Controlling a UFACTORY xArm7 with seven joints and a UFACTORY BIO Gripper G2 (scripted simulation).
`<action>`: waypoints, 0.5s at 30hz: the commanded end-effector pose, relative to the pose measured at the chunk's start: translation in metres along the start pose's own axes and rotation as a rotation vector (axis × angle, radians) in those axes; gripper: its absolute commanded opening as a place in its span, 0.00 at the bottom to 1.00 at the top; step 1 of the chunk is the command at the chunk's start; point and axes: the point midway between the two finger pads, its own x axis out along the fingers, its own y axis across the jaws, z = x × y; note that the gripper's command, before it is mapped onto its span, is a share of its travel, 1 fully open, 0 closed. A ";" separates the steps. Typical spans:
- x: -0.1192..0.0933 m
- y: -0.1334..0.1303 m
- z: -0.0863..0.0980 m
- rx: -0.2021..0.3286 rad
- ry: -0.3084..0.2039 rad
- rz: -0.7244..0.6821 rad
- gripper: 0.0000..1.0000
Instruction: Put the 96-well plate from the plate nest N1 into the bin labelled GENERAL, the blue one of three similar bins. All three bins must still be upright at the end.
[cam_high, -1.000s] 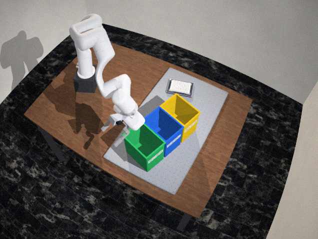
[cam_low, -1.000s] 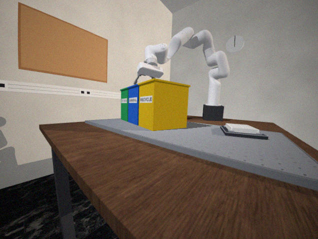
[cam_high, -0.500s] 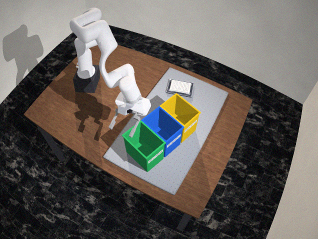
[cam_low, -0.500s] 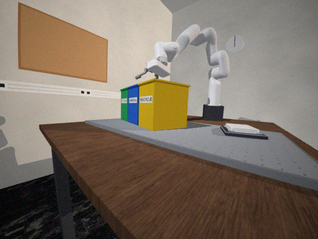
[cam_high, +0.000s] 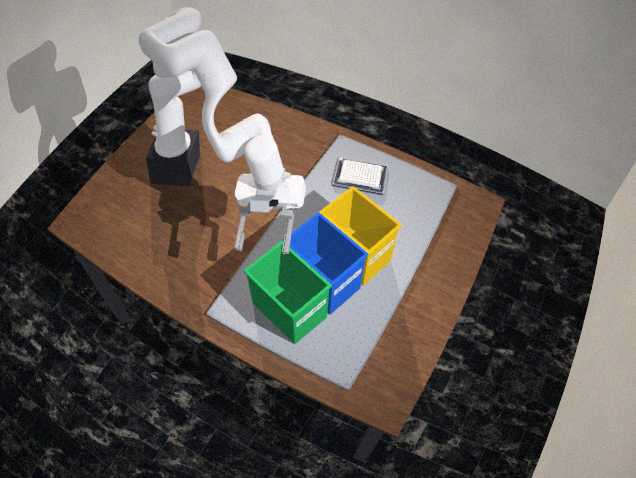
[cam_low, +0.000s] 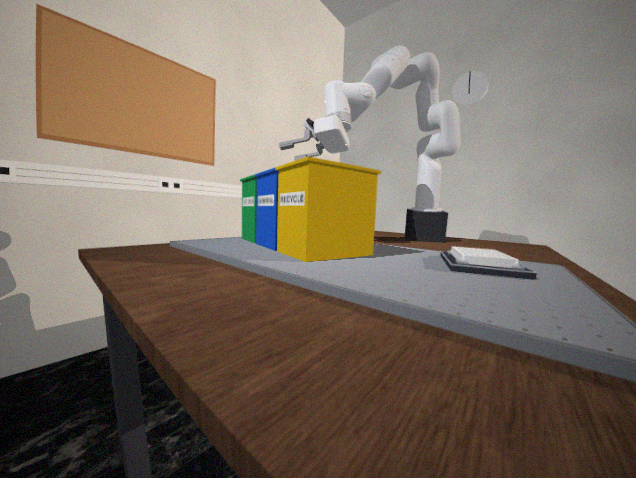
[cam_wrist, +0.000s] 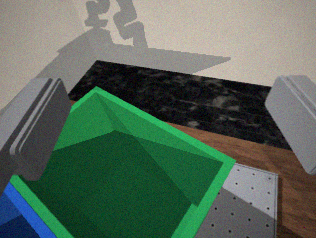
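Landmark: the yellow bin (cam_high: 371, 269) (cam_low: 341, 210), label RECYCLE. From where I stand, the far part of the desk (cam_high: 462, 246) (cam_low: 359, 370) carries a grey board (cam_high: 421, 215) (cam_low: 462, 303) (cam_wrist: 250, 175), presumably the work surface. The plate (cam_high: 362, 174) (cam_low: 483, 256) lies in its nest (cam_high: 359, 189) (cam_low: 493, 270), on the side of the yellow bin away from the blue bin (cam_high: 336, 303) (cam_low: 266, 226) (cam_wrist: 22, 205). The nest probably keeps it squared for a grasp.

Beyond the yellow bin stand the blue bin, then the green bin (cam_high: 272, 308) (cam_low: 248, 221) (cam_wrist: 165, 125), all upright in a close row, mouths up. Such spacing likely makes a knock travel.

Jaws (cam_high: 262, 250) (cam_low: 292, 151): above rim height, past the yellow bin, over the green one; fingers apart, slanting, nothing between. Purpose of that pose unclear; judged unsuited to picking up. Pickup not yet done; the next move should carry them back over the row, high, to the nest.

Plate: white, flat, rectangular, level; rows of small dark wells on top; paler than the dark nest edging it.
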 end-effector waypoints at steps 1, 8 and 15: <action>-0.013 0.012 0.003 -0.009 -0.016 0.095 0.37; -0.040 0.031 0.002 -0.039 -0.033 0.269 0.37; -0.062 0.043 0.000 -0.063 -0.044 0.413 0.37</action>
